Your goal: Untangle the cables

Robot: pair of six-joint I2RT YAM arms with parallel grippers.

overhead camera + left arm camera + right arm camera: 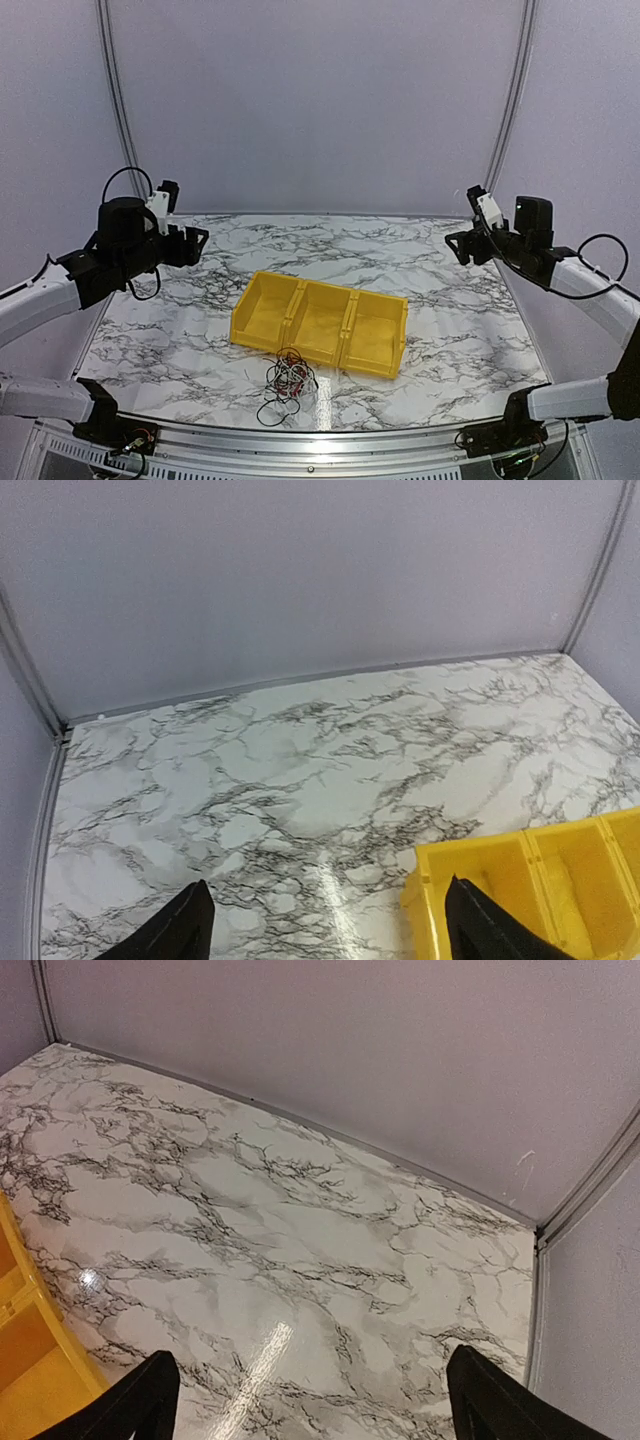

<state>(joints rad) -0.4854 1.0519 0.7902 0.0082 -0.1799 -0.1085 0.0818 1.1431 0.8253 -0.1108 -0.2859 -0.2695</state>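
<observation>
The cables (287, 380) lie in one small tangle of thin black, red and white wires on the marble table (180, 330), just in front of the yellow bin (320, 322). My left gripper (193, 243) hangs high over the table's left side, open and empty; in the left wrist view (330, 925) its jaws stand wide apart. My right gripper (458, 247) hangs high over the table's right side, open and empty; in the right wrist view (315, 1400) its jaws stand wide apart. The cables show in neither wrist view.
The yellow bin has three compartments and lies slanted across the table's middle; a corner of it shows in the left wrist view (520, 880) and in the right wrist view (25, 1360). Grey walls close the table's back and sides.
</observation>
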